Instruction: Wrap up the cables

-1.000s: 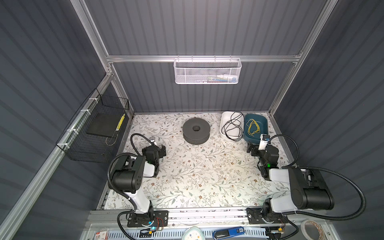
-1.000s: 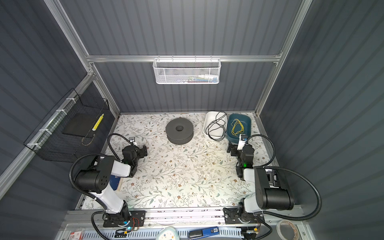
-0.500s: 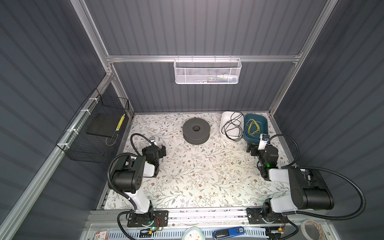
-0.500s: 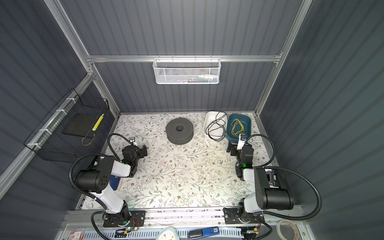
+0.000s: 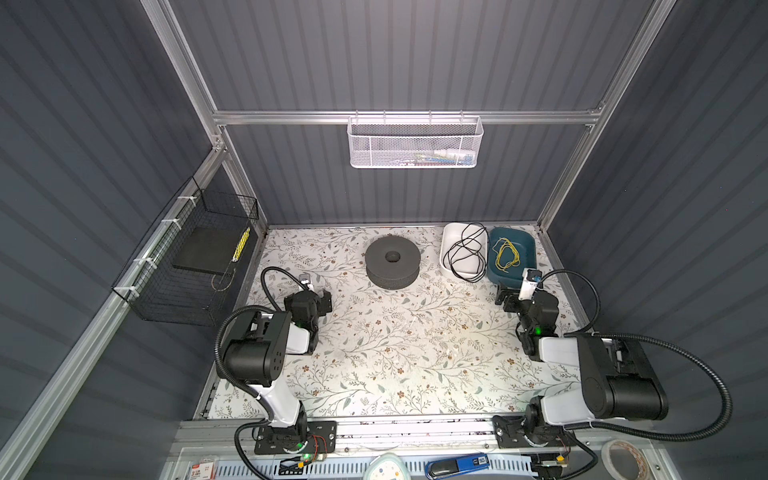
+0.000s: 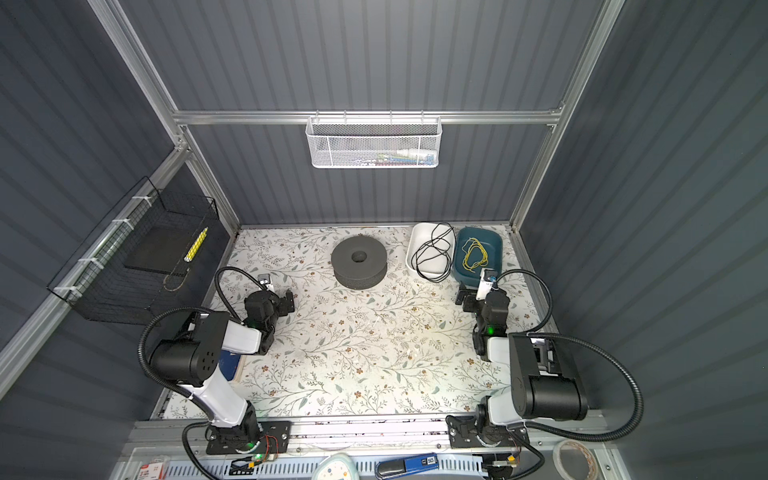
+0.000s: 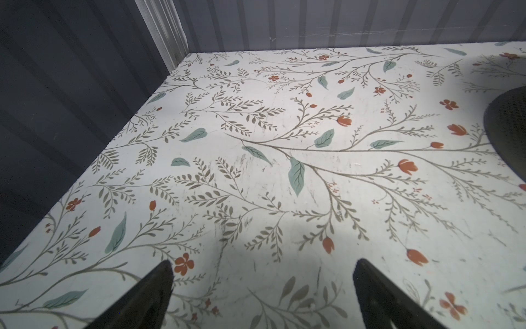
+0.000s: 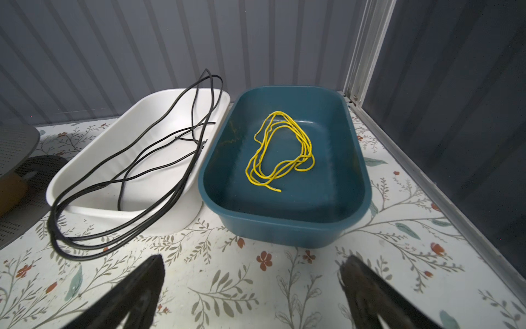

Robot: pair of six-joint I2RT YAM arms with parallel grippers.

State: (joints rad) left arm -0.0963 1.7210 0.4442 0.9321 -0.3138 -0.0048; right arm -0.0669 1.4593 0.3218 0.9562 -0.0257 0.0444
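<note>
The left gripper [image 7: 263, 265] is hovering close over the flowered table [image 7: 284, 136] with its jaws spread wide and nothing between them, to the left of the grey spool [image 5: 382, 272] and nearer the front edge. The right gripper [image 8: 252, 260] is hanging just as wide and just as empty, well to the spool's right. The black cable [image 8: 182, 138] is lying in loose loops in the white tub [image 8: 159, 220] just right of the spool, some loops spilling over the rim onto the table. A yellow wire [image 8: 306, 149] is sitting coiled in the blue tub [image 8: 284, 232], beyond the white tub from the spool.
</note>
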